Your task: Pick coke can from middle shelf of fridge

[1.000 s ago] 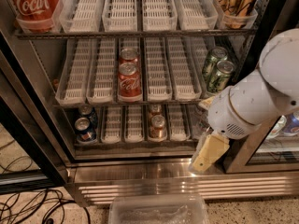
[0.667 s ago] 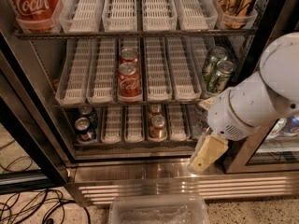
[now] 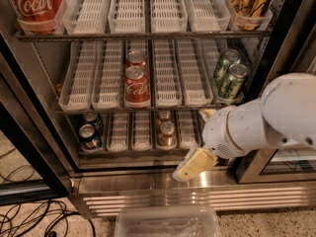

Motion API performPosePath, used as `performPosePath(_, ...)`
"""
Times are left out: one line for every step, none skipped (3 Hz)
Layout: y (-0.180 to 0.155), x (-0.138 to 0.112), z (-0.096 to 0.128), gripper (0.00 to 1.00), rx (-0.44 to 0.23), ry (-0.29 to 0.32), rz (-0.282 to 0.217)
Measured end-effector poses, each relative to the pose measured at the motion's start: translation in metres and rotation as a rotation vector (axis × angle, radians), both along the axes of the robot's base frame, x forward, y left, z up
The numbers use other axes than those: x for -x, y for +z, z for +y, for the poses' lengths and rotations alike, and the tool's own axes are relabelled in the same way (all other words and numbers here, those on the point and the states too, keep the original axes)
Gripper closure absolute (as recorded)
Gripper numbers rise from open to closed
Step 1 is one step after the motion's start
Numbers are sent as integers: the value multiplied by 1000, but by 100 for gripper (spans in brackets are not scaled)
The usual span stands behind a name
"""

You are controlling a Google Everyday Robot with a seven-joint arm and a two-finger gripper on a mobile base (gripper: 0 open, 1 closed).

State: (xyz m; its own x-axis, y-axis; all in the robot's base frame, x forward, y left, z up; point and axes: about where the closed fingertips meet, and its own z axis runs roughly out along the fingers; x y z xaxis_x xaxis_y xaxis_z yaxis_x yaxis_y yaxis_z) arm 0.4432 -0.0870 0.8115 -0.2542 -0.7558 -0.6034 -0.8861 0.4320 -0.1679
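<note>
Two red coke cans stand one behind the other in a lane of the middle shelf (image 3: 170, 90), the front can (image 3: 137, 85) near the shelf's front edge and the second can (image 3: 136, 59) behind it. The shelf is a row of white slotted lane trays inside the open fridge (image 3: 197, 187). My gripper (image 3: 191, 166), beige at the end of the white arm (image 3: 256, 125), hangs in front of the fridge's stainless base. It is below and to the right of the coke cans and touches nothing.
Two green cans (image 3: 229, 75) stand at the right of the middle shelf. A large red Coca-Cola container (image 3: 37, 4) is top left, brown cans (image 3: 249, 1) top right. Blue cans (image 3: 91, 132) and copper cans (image 3: 165, 130) sit on the bottom shelf. A clear plastic bin (image 3: 168, 223) and cables (image 3: 29, 221) lie on the floor.
My arm has swung left and lower, so the gripper is now further left along the fridge's base. The cans have not moved.
</note>
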Motion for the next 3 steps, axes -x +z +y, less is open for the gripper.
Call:
performPosePath(-2, -16, 27, 0, -66, -43, -81)
performPosePath(1, -32, 53, 0, -119, -81, -127)
performPosePath(1, -32, 53, 0, -119, -81, -127)
